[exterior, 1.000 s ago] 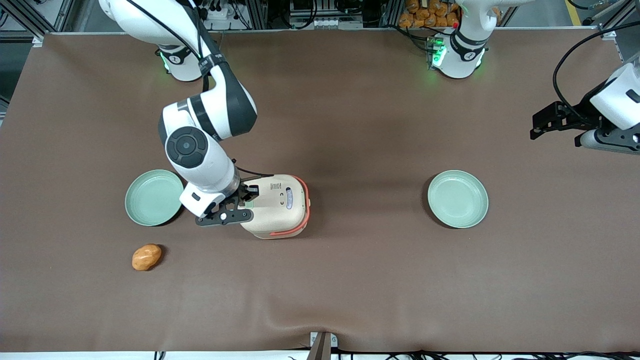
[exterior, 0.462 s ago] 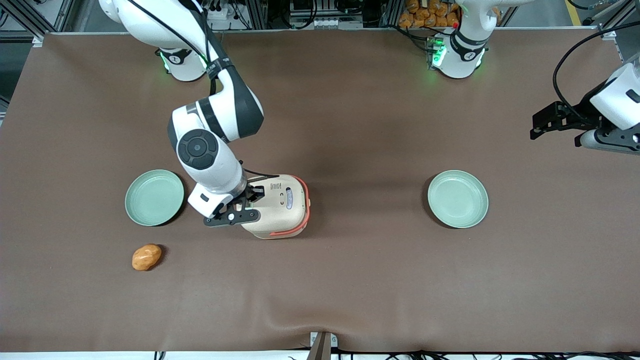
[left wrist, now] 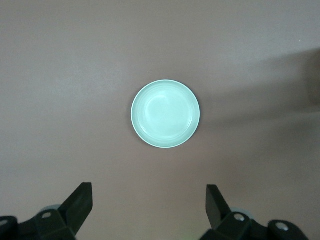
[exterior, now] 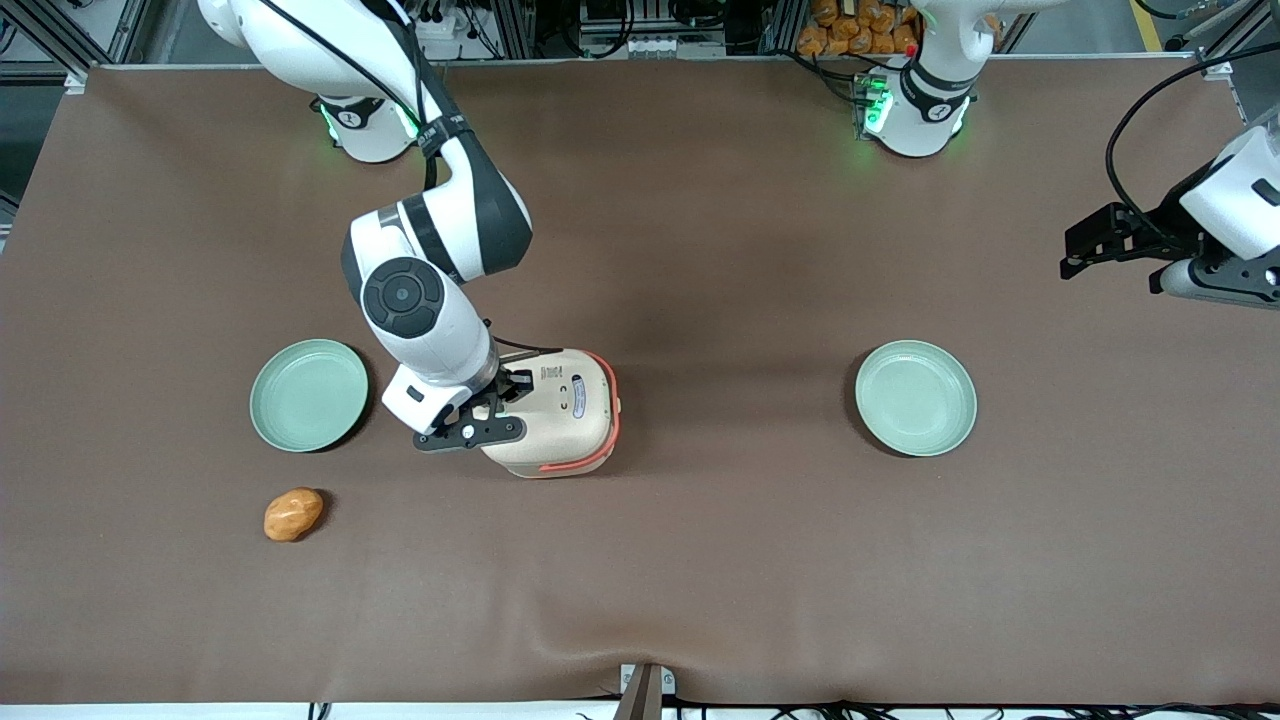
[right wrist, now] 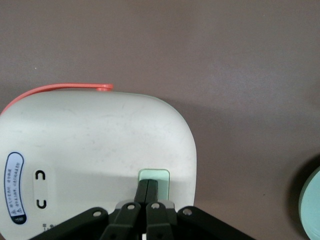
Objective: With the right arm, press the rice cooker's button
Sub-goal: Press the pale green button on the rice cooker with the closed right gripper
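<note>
The right arm [exterior: 440, 250] sets its gripper [right wrist: 148, 191], fingers pressed together, on the pale green button [right wrist: 154, 176] at the rice cooker [exterior: 560, 410] lid's edge, mid-table.

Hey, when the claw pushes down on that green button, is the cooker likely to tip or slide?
Probably not tip: the cooker looks squat and sits flat on the table. The shut claw meets the green button near the lid's edge, so a slight rock seems possible. Sliding seems unlikely if the push is mostly downward.
</note>
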Action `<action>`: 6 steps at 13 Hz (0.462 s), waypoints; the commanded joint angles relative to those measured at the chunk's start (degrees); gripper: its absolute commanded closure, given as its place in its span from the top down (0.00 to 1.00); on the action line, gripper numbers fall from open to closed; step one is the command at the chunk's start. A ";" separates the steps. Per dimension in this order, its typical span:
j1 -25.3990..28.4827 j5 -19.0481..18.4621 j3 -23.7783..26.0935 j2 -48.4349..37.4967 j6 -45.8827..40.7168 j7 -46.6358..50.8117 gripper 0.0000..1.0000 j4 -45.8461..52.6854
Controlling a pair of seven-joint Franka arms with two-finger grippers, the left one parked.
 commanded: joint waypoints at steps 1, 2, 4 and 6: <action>-0.12 0.88 -0.64 0.35 -0.25 1.17 0.00 -0.17; -0.13 0.79 -0.64 0.27 -0.17 1.69 0.00 -0.44; -0.04 0.79 -0.64 0.35 -0.08 3.28 0.00 -0.44; -0.04 0.79 -0.64 0.35 0.01 3.37 0.00 -0.53</action>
